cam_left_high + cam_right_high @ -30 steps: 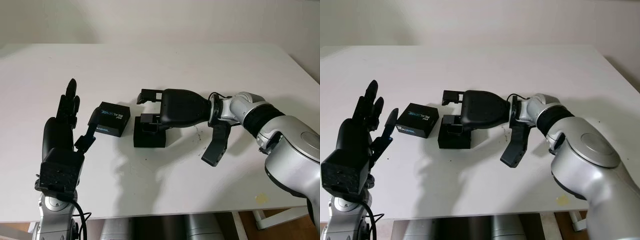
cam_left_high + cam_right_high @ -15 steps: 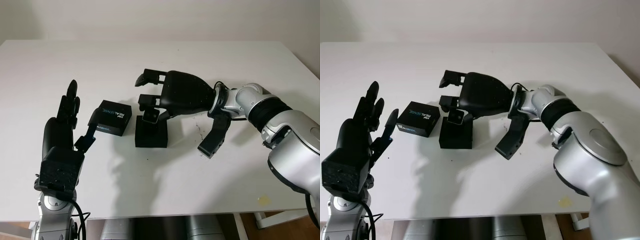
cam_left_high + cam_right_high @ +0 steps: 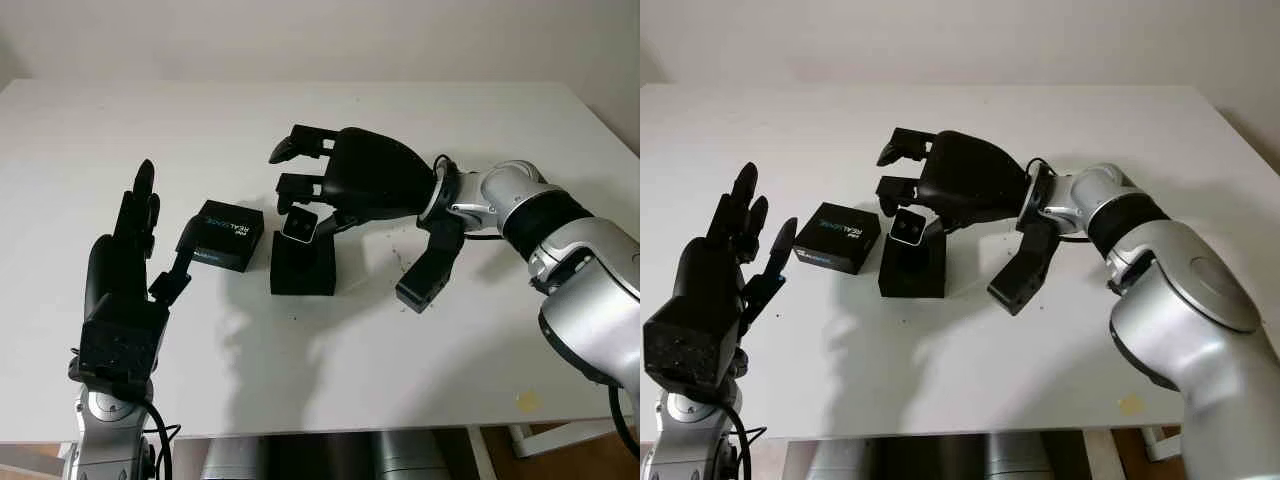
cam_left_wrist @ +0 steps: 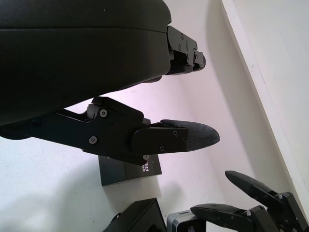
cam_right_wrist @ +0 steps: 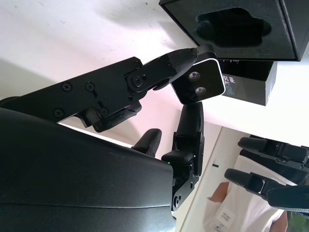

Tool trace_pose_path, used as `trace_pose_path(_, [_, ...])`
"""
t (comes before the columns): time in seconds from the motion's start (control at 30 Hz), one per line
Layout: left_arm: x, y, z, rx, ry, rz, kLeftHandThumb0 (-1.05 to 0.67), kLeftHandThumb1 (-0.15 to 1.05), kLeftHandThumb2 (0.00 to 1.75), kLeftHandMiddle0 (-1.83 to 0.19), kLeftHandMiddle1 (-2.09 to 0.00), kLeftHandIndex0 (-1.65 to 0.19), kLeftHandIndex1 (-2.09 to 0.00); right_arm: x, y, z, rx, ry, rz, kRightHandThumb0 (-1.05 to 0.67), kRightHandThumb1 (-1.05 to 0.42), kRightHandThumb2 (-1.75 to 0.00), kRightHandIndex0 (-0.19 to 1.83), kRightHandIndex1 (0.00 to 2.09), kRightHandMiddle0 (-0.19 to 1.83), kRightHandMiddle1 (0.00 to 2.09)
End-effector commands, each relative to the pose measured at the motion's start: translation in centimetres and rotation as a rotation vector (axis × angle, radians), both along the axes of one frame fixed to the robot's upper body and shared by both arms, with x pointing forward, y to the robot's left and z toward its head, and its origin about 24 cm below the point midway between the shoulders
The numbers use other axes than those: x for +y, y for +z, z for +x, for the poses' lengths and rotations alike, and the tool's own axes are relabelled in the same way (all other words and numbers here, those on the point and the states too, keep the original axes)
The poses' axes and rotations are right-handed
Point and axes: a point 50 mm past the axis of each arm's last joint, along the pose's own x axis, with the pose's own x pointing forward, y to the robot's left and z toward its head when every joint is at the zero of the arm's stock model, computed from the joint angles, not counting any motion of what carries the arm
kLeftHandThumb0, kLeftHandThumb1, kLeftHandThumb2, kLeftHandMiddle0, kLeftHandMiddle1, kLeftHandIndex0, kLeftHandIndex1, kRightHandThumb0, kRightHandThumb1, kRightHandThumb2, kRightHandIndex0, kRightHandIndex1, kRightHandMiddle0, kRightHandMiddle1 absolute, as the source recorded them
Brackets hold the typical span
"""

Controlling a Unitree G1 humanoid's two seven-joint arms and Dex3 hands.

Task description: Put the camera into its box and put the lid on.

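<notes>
My right hand [image 3: 308, 205] hovers over the middle of the table, shut on the small silver-faced camera [image 3: 299, 226]. The right wrist view shows the camera [image 5: 199, 79] pinched between fingertips. It hangs tilted just above the open black box [image 3: 303, 268], whose foam cutout [image 5: 236, 26] lies bare. The black printed lid [image 3: 222, 237] lies flat on the table, just left of the box. My left hand [image 3: 135, 240] stands raised and open to the left of the lid, apart from it.
A black block [image 3: 425, 272] hangs from my right wrist, close to the table on the box's right. The white table [image 3: 400, 360] has free room in front of the box and behind it. A small yellowish spot [image 3: 527, 400] marks the front right.
My right hand has risen and tilted back from low over the box. The camera now shows above the box's opening. My left hand and the lid have not moved.
</notes>
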Motion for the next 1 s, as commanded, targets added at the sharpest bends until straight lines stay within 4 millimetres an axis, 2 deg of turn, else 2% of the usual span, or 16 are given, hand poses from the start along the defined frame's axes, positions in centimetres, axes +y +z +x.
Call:
trace_pose_path(0.0, [-0.14, 0.46, -0.04, -0.022, 0.0, 0.002, -0.58, 1.05, 0.39, -0.19, -0.06, -0.11, -0.07, -0.37, 0.16, -0.02, 0.011, -0.008, 0.025, -0.38, -0.94, -0.05, 0.18, 0.81, 0.49, 1.21])
trace_pose_path(0.33, [-0.11, 0.44, -0.02, -0.029, -0.001, -0.002, -0.58, 1.05, 0.4, -0.19, -0.06, -0.12, -0.07, -1.02, -0.36, -0.21, 0.095, -0.035, 0.014, -0.36, -0.97, -0.06, 0.13, 0.71, 0.44, 1.19])
trace_pose_path(0.97, [0.11, 0.53, -0.24, -0.026, 0.006, 0.005, -0.58, 1.05, 0.4, -0.19, -0.06, -0.11, -0.06, -1.03, 0.19, -0.8, 0.111, 0.023, 0.014, -0.37, -0.98, -0.06, 0.09, 0.77, 0.4, 1.23])
